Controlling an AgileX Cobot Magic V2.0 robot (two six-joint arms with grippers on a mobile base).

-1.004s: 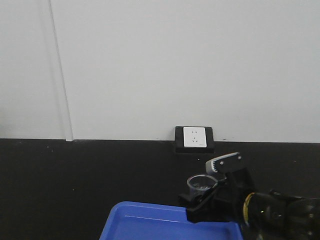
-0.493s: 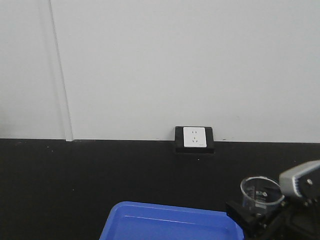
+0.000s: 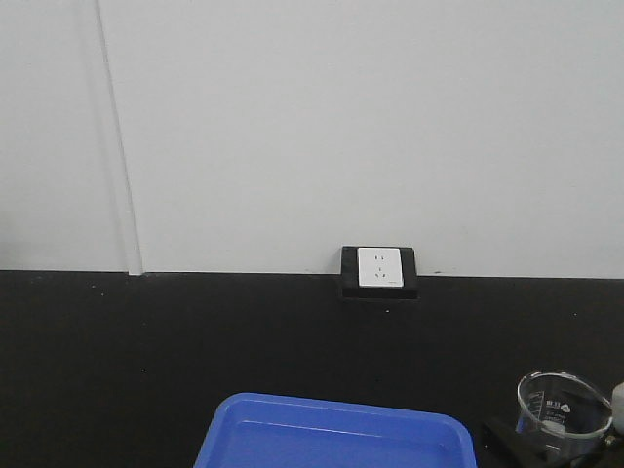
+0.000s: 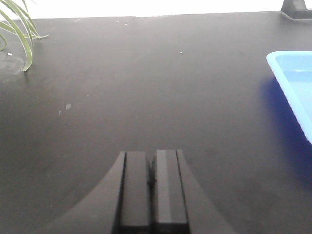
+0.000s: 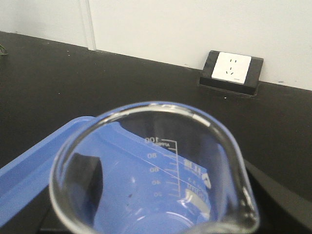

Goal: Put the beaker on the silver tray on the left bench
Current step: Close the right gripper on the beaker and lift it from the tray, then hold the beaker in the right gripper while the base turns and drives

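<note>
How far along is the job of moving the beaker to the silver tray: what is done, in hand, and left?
Done: the beaker is gripped, the right gripper shut on it. In hand: the carry, now beside the blue tray. Left: reaching the silver tray, which no view shows, and setting it down. The left gripper is shut, empty.

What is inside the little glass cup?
Nothing, it looks empty: the beaker is clear to its bottom, with only the blue tray showing through.

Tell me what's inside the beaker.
The beaker looks empty: no liquid shows, only a tiny dark speck near its bottom. The blue tray beyond it shows through the glass. The very bottom is cut off by the picture's edge.
</note>
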